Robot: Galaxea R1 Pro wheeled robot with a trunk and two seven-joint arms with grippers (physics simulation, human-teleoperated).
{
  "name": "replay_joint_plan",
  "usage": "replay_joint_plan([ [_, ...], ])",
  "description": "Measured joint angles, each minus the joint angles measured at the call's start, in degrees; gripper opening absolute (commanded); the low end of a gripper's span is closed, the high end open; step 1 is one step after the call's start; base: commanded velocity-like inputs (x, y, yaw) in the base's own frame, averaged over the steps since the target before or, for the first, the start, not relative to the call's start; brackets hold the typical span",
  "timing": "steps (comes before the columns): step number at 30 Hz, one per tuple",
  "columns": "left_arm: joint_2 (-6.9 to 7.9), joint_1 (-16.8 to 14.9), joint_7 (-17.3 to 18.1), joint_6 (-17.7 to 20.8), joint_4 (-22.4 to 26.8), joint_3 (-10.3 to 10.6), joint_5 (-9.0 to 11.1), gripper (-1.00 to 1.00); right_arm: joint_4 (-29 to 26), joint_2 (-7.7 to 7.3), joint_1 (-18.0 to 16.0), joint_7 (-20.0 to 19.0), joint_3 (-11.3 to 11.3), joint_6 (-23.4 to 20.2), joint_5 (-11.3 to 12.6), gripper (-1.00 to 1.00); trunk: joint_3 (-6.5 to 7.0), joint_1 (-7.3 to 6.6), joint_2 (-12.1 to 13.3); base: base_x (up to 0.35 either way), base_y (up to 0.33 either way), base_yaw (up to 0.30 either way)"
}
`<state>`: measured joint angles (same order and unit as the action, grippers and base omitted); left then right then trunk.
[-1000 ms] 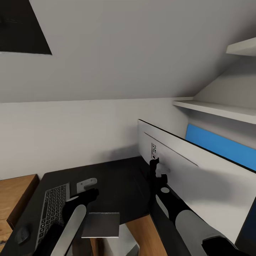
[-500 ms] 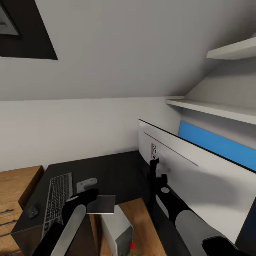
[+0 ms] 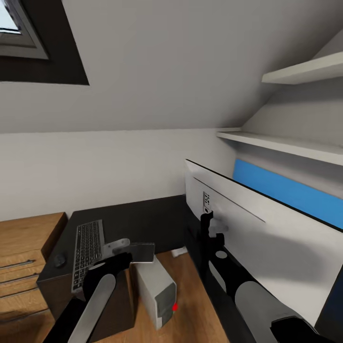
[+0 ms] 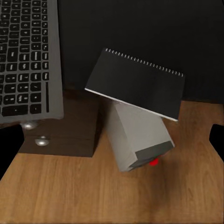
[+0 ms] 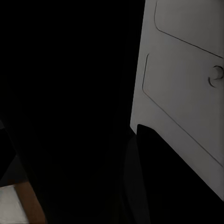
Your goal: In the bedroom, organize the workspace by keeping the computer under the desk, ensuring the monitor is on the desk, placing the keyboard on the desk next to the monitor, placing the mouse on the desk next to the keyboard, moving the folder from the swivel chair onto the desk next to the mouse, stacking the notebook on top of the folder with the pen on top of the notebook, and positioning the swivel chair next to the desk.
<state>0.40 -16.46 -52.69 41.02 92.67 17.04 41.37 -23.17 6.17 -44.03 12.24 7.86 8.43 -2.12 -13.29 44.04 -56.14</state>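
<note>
My right gripper (image 3: 207,224) is shut on the monitor (image 3: 247,224), whose pale back panel (image 5: 186,93) fills the right side, lifted off the desk (image 3: 138,219). The keyboard (image 3: 88,251) and the mouse (image 3: 59,260) lie on the desk's black top. The dark notebook (image 3: 139,251) rests at the desk's front edge, overhanging the computer (image 3: 155,290) on the floor. My left gripper (image 3: 125,252) hovers open beside it. In the left wrist view the notebook (image 4: 135,84) sits between neither of the spread fingers (image 4: 217,137). Folder, pen and swivel chair are out of view.
Oak cabinets (image 3: 24,257) stand left of the desk. A blue wall panel (image 3: 286,190) and white shelves (image 3: 295,147) are behind the monitor. The sloped ceiling holds a skylight (image 3: 19,33). Oak floor (image 3: 195,305) lies beyond the computer.
The camera has backed away from the desk, so desk, keyboard, mouse and notebook look farther off. More of the computer, cabinets and skylight shows. Both arms and the monitor keep their places in the picture.
</note>
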Motion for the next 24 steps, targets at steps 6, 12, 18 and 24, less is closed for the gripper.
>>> replay_joint_plan([
  [6,0.0,0.0,0.0,0.0,0.0,0.0,0.1,1.0,0.0,0.0,0.0,0.0,0.0,0.0,0.0,-1.0,0.0,0.0,0.0,-0.336,0.0,0.0],
  [12,0.0,0.0,0.0,0.0,0.0,0.0,0.1,1.0,0.0,0.0,0.0,0.0,0.0,0.0,0.0,-1.0,0.0,0.0,0.0,-0.336,0.0,0.0],
  [18,-0.19,0.0,0.0,0.0,0.0,0.1,0.1,1.0,0.0,0.0,0.0,0.0,0.0,0.0,0.0,-1.0,0.0,0.0,0.0,-0.336,0.0,0.0],
  [24,-0.3,0.0,0.0,0.0,0.0,0.1,0.0,1.0,0.0,0.0,0.0,0.0,0.0,0.0,0.0,-1.0,0.0,0.0,0.0,-0.337,0.0,0.0],
])
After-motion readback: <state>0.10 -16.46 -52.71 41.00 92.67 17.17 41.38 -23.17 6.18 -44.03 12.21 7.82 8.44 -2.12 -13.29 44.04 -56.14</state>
